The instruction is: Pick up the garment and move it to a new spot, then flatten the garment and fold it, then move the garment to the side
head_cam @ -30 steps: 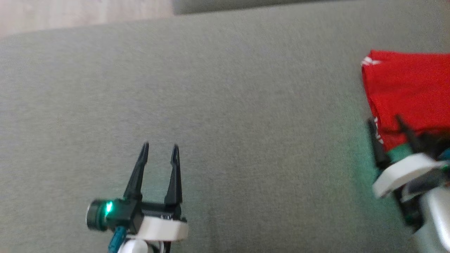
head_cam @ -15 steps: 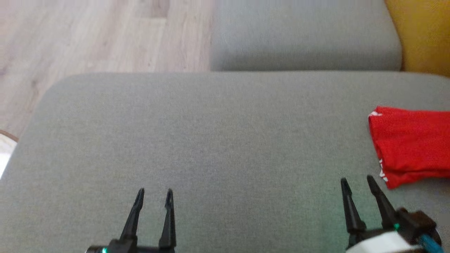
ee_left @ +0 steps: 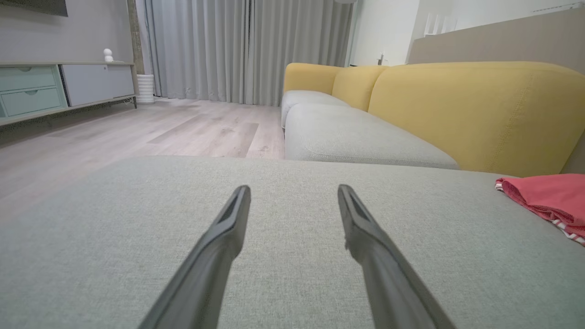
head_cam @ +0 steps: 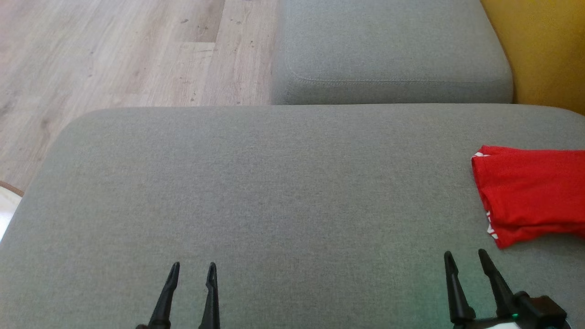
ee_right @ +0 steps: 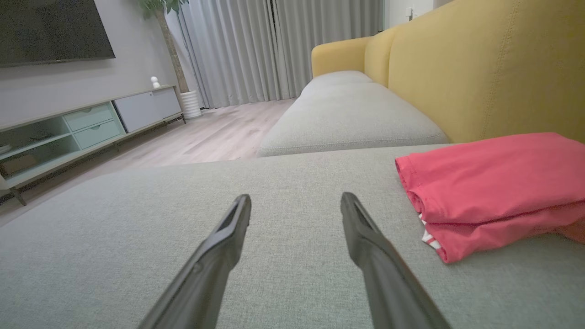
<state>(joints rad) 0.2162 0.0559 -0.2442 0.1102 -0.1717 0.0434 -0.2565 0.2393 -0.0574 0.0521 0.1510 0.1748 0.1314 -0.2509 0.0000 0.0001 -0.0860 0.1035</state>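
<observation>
Both our jaws are spread and hold nothing. If we pinch just the top of the red garment (head_cam: pixel 530 196), its fold may open.

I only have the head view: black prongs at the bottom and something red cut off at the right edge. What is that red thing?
Observer: The right wrist view shows more of it: a garment folded over itself on the cushion, beside the right end effector, not touching.
Visitor: What's the yellow strip above it?
Observer: A sofa backrest rising behind the garment.
Visitor: And where do the left prongs point?
Observer: The left end effector, open and holding nothing, points across the cushion toward grey curtains at the room's far end.
</observation>
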